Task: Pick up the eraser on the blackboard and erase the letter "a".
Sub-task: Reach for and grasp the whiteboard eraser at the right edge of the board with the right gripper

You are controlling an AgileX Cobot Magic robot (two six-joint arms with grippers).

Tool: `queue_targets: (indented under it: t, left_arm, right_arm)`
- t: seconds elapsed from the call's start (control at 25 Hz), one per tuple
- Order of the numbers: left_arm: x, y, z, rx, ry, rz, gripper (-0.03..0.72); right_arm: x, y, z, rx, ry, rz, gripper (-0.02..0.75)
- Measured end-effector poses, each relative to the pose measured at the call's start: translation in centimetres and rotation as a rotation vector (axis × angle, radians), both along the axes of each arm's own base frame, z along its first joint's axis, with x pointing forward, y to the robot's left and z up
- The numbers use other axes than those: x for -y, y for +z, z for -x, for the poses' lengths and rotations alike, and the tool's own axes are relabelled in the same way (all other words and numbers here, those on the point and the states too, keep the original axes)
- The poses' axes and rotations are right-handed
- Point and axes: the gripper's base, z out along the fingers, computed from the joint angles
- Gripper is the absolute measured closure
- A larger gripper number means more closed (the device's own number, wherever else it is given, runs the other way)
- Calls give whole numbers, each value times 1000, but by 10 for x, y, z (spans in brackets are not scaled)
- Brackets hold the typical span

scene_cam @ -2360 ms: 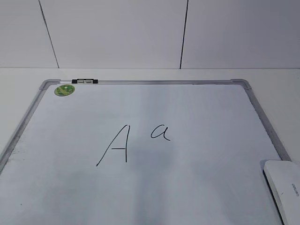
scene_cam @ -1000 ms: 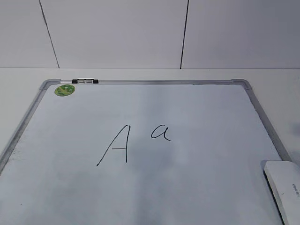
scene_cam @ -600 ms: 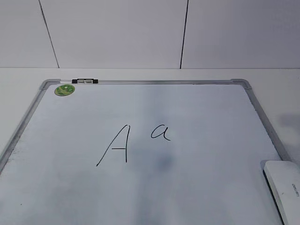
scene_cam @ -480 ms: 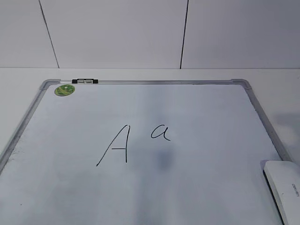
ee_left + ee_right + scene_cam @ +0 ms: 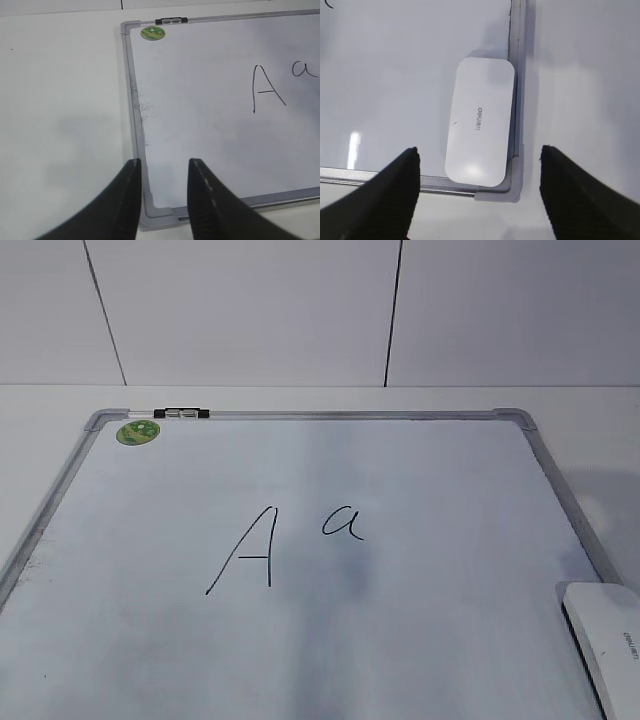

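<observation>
The blackboard point(image 5: 80, 460) is a white board in a silver frame lying flat. A small black letter "a" point(image 5: 343, 522) sits to the right of a larger capital "A" point(image 5: 248, 550). The white eraser point(image 5: 607, 640) lies in the board's near right corner; it also shows in the right wrist view point(image 5: 480, 120). My right gripper point(image 5: 479, 170) is wide open above the eraser's near end and holds nothing. My left gripper point(image 5: 164, 170) is open and empty over the board's near left corner point(image 5: 160, 215). No gripper shows in the exterior view.
A green sticker point(image 5: 137, 432) and a black-silver clip point(image 5: 181, 414) sit at the board's far left corner. White table surrounds the board, and a white panelled wall stands behind it.
A faint shadow has grown on the table at the right edge and on the board below the "a". The eraser and letters have not moved.
</observation>
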Motion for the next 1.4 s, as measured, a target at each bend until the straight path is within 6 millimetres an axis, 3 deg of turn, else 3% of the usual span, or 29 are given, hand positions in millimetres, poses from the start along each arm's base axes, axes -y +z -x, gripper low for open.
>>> queue_targets:
  t: [0.44, 1.4]
  left_arm:
    - [0, 0, 0, 0, 0, 0, 449]
    - [0, 0, 0, 0, -3, 5, 449]
  right_arm:
    - [-2, -19, -20, -146, -14, 12, 146]
    - [-7, -26, -31, -182, -60, -47, 146]
